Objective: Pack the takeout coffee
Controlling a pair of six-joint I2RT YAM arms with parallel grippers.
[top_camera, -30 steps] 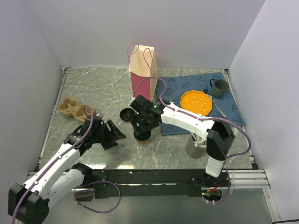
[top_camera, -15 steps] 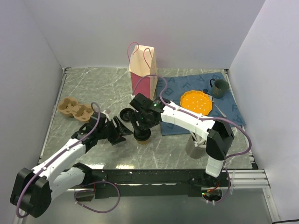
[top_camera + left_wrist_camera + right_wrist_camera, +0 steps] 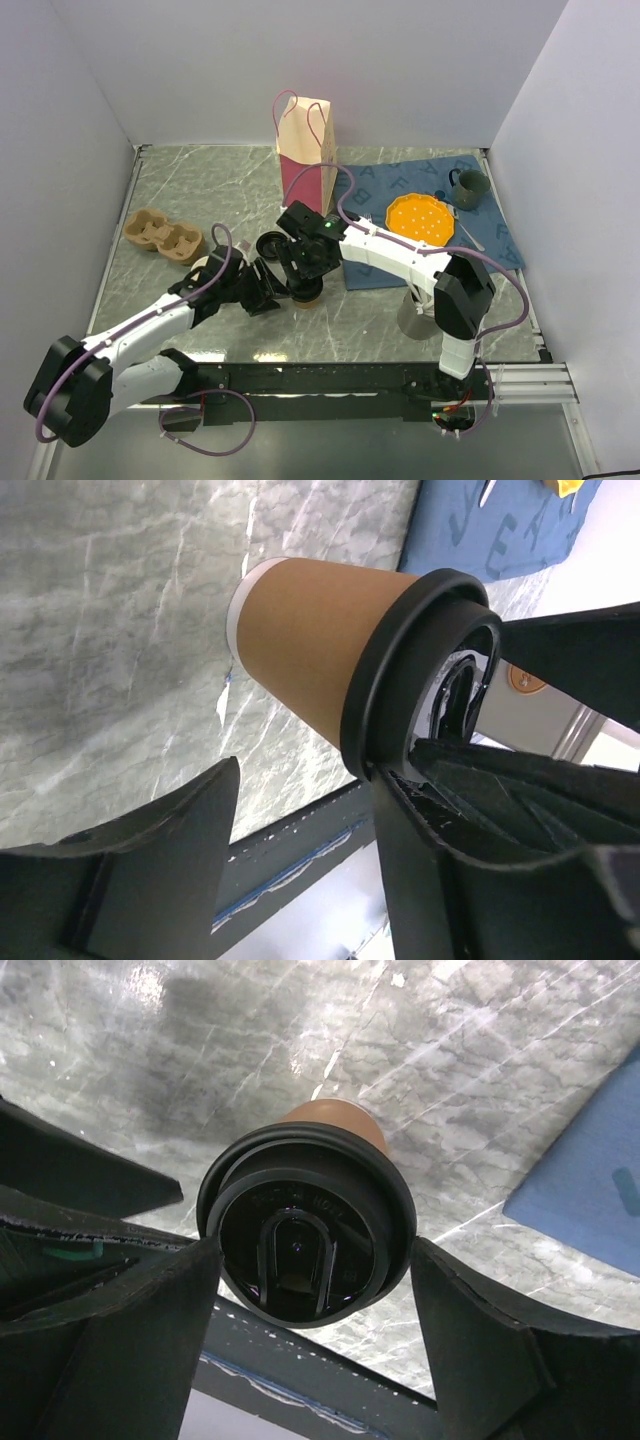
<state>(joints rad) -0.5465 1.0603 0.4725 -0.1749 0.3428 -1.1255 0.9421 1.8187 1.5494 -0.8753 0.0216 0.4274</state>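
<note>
Black-lidded coffee is under the right gripper: top-down, one finger on each side of the lid rim, jaws wide and not yet closed on it. Cup is upright with its base on the marble surface, just left of the blue cloth's near corner.

Left gripper is at the cup's left side, aimed at it. It's partly open and holding nothing: one finger right at the lid edge, the other clear of the brown wall, cup body beyond them.

Further out:
- paper bag upright at the back, well behind the cup
- pulp carrier off to the left, apart from both arms
- orange plate and green mug on the cloth, right side
</note>
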